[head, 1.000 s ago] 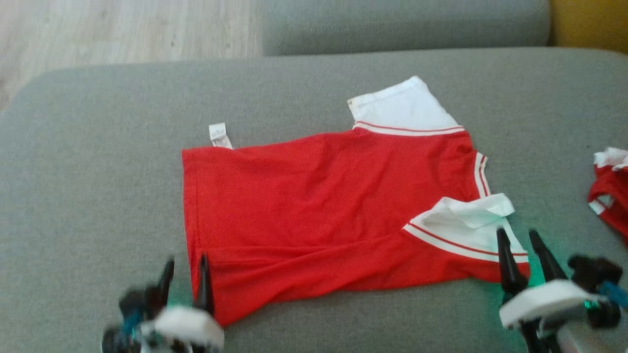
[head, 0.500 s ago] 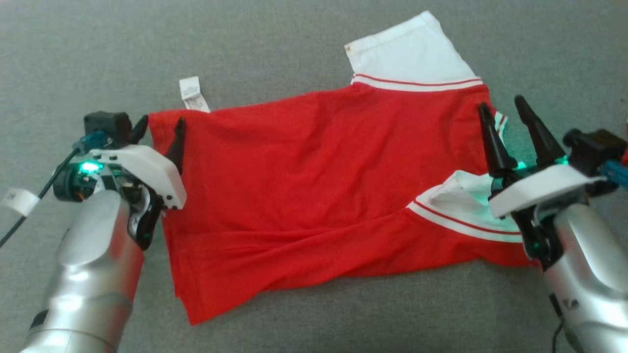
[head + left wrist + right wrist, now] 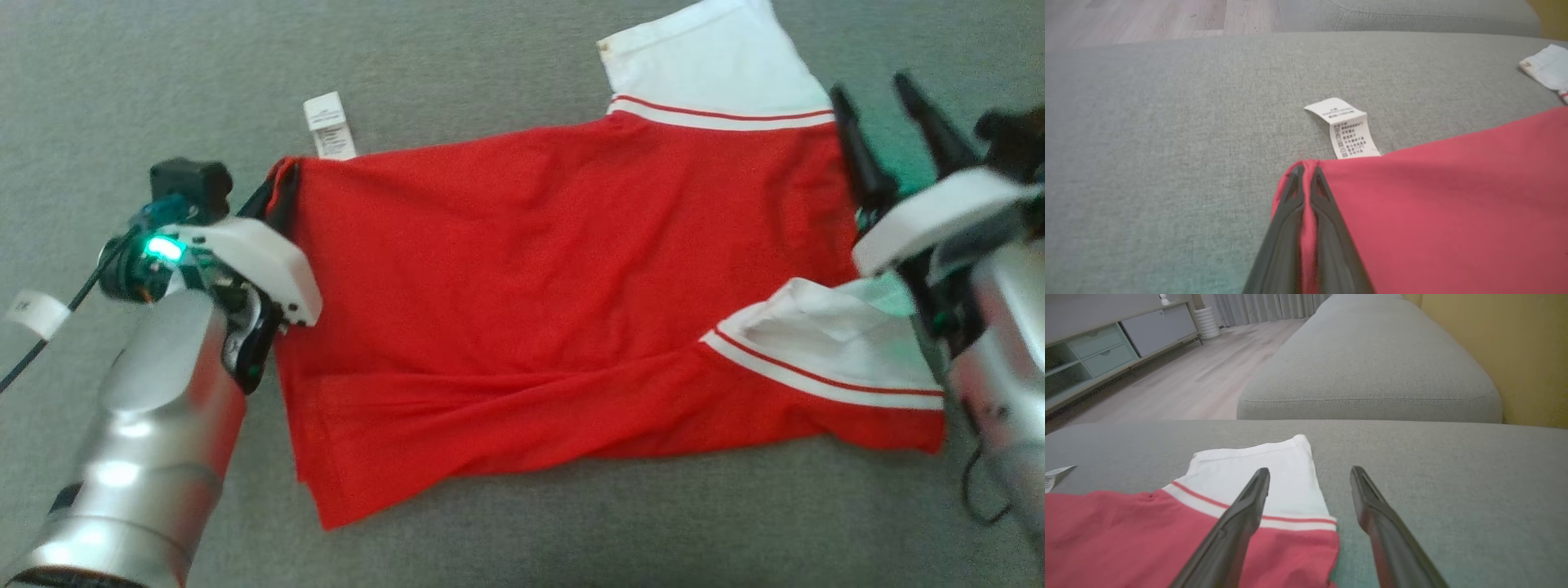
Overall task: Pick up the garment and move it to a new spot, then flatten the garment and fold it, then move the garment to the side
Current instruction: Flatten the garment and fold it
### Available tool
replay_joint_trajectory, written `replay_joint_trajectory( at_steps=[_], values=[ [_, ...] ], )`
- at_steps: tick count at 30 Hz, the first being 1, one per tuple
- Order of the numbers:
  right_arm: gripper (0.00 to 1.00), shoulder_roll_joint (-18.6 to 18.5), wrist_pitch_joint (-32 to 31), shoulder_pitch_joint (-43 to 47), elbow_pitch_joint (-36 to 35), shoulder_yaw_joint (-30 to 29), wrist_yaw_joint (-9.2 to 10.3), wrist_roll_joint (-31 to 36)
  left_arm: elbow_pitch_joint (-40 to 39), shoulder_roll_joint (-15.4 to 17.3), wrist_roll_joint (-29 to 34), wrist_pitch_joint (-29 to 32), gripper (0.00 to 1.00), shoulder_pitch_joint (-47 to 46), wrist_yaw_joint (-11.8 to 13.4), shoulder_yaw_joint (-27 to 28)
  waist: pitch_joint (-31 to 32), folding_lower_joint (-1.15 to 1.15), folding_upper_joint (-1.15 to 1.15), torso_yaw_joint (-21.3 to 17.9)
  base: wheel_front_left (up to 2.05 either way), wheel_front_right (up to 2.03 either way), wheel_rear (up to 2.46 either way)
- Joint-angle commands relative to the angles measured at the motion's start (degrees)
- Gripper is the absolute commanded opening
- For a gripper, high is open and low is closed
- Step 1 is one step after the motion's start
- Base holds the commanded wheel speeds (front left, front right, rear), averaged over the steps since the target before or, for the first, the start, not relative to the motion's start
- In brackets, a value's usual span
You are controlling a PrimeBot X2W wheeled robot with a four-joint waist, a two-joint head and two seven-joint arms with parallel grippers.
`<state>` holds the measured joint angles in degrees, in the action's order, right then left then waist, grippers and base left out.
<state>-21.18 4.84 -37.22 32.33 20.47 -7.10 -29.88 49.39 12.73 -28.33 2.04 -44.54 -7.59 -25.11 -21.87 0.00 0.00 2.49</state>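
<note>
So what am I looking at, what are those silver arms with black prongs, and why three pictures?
It's a two-armed robot handling laundry. The wide picture comes from a camera on its head, the other two from cameras on its wrists. A red shirt with white sleeves lies spread on a grey sofa cushion, its care label sticking out. The left pincer is shut on the shirt's corner; the right pincer stands open by a white sleeve, holding nothing.
</note>
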Motion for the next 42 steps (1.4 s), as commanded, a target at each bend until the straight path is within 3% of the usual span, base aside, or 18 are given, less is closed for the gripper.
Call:
replay_joint_trajectory(
  at_steps=[1, 14, 22, 23, 24, 29, 34, 38, 42],
  values=[
    [1.00, -1.50, -1.00, -2.90, -0.56, 0.85, -0.39, -0.64, -1.74, 1.76, 0.07, -1.36, 0.00, -3.01, 0.11, 0.64, -0.74, 0.00, 0.00, 1.80, 0.00, 0.00, 0.00],
    [1.00, -8.23, -14.03, -18.38, 15.33, 4.49, -0.39, -2.70, -1.64, -5.76, -1.52, -7.09, 0.00, -9.48, 0.10, -7.58, -4.50, 0.00, 0.00, 13.19, 0.00, 0.00, 0.00],
    [1.00, -7.63, -16.68, -21.70, 22.63, 7.62, -0.39, -2.41, 0.82, -8.02, -4.27, -9.79, 0.00, -11.91, 0.10, -12.13, -5.70, 0.00, 0.00, 15.97, 0.00, 0.00, 0.00],
    [0.36, -7.53, -17.03, -21.76, 23.07, 8.14, -0.39, -2.61, 1.24, -8.11, -4.65, -10.08, 0.00, -12.03, 0.10, -12.49, -5.66, 0.00, 0.00, 15.99, 0.00, 0.00, 0.00],
    [0.00, -7.52, -16.78, -21.93, 23.49, 8.31, -0.39, -2.84, 1.69, -8.17, -5.03, -10.47, 0.00, -12.12, 0.10, -12.78, -5.54, 0.00, 0.00, 15.96, 0.00, 0.00, 0.00],
    [0.00, -8.52, -6.78, -24.30, 25.37, 7.13, -0.39, -0.76, 4.56, -7.32, -6.08, -13.82, 0.00, -12.85, 0.21, -12.03, -4.26, 0.00, 0.00, 14.92, 0.00, 0.00, 0.00],
    [0.00, -6.25, 4.16, -25.28, 28.00, 4.25, -0.39, -0.60, 6.89, -6.14, -5.84, -16.12, 0.00, -12.78, 0.65, -11.02, -1.73, 0.00, 0.00, 12.43, 0.00, 0.00, 0.00],
    [0.00, -4.26, 8.32, -23.53, 26.39, 3.85, -0.39, -3.27, 7.10, -4.45, -5.28, -16.91, 0.00, -11.67, 1.64, -9.52, 0.24, 0.00, 0.00, 9.27, 0.00, 0.00, 0.00],
    [0.00, -3.82, 9.83, -19.10, 20.75, 4.04, -0.39, -7.13, 1.88, -1.37, -2.89, -17.01, 0.00, -8.65, 4.24, -5.93, 2.18, 0.00, 0.00, 5.42, 0.00, 0.00, 0.00]
  ],
)
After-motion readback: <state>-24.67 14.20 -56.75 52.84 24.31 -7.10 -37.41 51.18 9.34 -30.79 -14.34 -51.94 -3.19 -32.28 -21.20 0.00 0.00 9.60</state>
